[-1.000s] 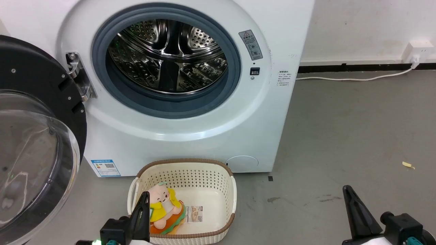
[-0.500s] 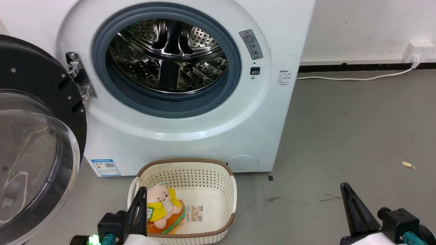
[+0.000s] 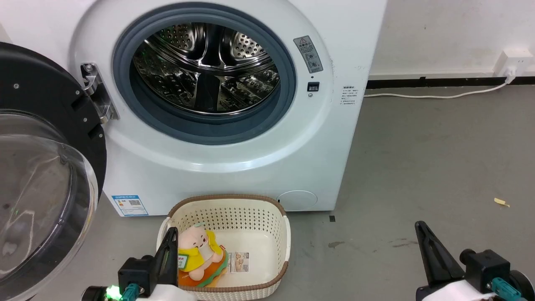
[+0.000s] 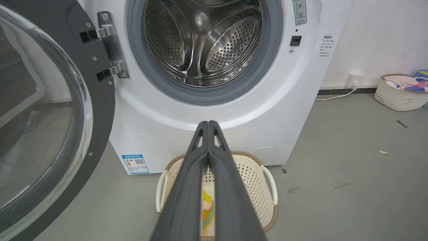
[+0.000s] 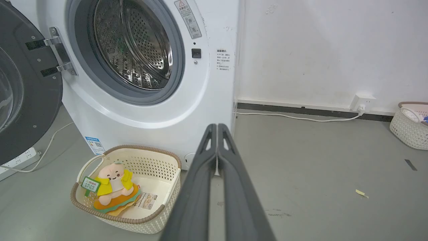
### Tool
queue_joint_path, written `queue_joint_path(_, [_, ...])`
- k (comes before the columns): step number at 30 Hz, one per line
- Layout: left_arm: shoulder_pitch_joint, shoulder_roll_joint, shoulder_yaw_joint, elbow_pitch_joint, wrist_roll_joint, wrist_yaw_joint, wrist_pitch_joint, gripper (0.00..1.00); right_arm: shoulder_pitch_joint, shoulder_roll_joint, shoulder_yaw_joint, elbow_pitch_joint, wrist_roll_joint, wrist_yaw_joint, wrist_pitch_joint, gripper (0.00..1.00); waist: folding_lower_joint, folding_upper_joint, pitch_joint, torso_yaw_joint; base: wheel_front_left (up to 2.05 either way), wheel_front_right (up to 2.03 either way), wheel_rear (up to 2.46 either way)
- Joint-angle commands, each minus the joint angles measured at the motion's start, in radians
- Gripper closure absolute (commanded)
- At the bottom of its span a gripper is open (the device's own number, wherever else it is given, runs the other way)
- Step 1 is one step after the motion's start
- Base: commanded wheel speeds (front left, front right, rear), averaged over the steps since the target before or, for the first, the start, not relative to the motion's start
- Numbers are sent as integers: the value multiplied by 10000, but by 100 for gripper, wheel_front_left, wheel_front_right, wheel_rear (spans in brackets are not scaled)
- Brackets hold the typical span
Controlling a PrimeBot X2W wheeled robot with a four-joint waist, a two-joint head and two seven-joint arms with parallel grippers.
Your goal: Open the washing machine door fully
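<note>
Washing machine door (image 3: pixel 46 167), very large, round, glossy black, with a bulging clear glass bowl at its centre. It is swung out wide on its metal hinge (image 3: pixel 96 94) at the left of the big white front-loading washing machine (image 3: pixel 234 167), inner face and glass bowl toward me.

Opening uncovered: grey rubber gasket (image 3: pixel 125 96) and perforated steel drum (image 3: pixel 209 71) in plain sight. Small blue label (image 3: pixel 129 205) low on the machine's front, left side.

On the grey floor (image 3: pixel 418 167), just in front of the machine, is a cream perforated plastic basket with a brown rim (image 3: pixel 228 197). Inside, toward its left, lies a pink plush toy in a yellow jacket (image 3: pixel 198 251).

My left pincer (image 3: pixel 171 234): fingers pressed together, tips touching. In the head view it overlaps the basket's left edge, well apart from the door.

My right pincer (image 3: pixel 420 226): fingers together likewise, above bare floor well right of the basket.

A white cable (image 3: pixel 434 97) runs along the foot of the wall to a white socket (image 3: pixel 512 62).
</note>
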Motion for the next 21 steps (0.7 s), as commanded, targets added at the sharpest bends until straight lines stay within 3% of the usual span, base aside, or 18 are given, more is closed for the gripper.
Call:
queue_joint_path(1, [-198,-53,67,-82,99,-50,87,100,-165,25,23,-32,-84,6,45,100,-1,0,2,1,0,0,0])
queue_joint_path(21, [-331,-95,306,-291,317,-149,496,100,-394,32,47,-45,-282,7,432,100,-1,0,23,9,0,0,0])
